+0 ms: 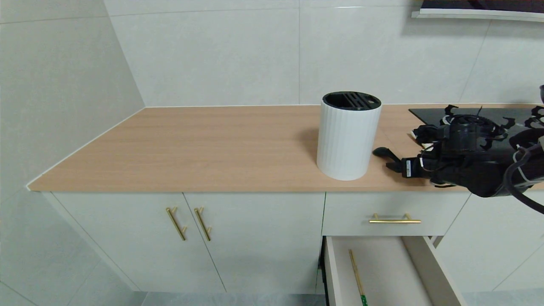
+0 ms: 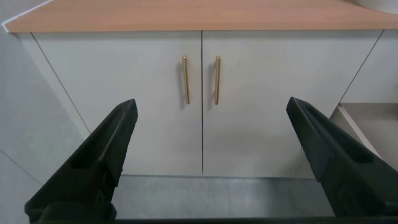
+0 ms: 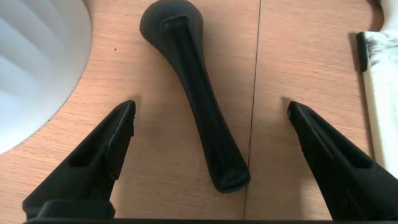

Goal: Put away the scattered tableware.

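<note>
A black spoon lies flat on the wooden counter, just right of a white ribbed utensil holder with a black slotted top. My right gripper is low over the counter and open, its two fingers on either side of the spoon's handle without touching it. In the head view the spoon pokes out from the right gripper toward the holder. My left gripper is open and holds nothing, down in front of the cabinet doors.
A drawer stands pulled out below the counter with chopsticks inside. A black hob takes up the counter's right end. A white-handled utensil lies beside the spoon. The holder stands close to the right gripper.
</note>
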Robot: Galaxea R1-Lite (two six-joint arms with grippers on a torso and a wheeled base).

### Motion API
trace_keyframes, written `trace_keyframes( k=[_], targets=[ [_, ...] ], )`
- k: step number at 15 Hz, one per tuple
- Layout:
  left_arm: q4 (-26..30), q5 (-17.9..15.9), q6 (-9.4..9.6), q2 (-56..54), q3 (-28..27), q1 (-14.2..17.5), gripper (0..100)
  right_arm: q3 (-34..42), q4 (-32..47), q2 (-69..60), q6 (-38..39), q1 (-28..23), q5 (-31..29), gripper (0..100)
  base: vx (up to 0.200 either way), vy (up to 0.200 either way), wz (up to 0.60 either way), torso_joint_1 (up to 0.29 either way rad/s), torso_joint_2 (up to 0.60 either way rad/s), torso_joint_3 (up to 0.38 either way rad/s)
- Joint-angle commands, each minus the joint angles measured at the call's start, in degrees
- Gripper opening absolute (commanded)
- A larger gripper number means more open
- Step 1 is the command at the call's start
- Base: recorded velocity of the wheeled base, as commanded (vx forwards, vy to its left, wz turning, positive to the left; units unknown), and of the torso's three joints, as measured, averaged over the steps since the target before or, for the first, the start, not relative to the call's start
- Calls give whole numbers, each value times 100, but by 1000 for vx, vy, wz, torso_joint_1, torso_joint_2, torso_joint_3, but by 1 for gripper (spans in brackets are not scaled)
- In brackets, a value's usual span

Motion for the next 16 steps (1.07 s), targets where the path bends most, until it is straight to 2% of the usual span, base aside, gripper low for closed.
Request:
trace_keyframes(
  k=[1, 12, 16],
  targets=[
    [-2, 0, -1, 9, 0, 1, 100, -3, -3, -1, 9, 15, 6, 0, 0, 0, 0, 0, 0, 0],
    [-2, 0, -1, 9, 0, 1, 100, 50, 41, -247, 18, 24, -3, 0, 0, 0, 0, 0, 0, 0],
    [-2, 0, -1, 9, 0, 1, 100, 445, 67, -775, 35, 33, -12, 0, 0, 0, 0, 0, 0, 0]
  ],
)
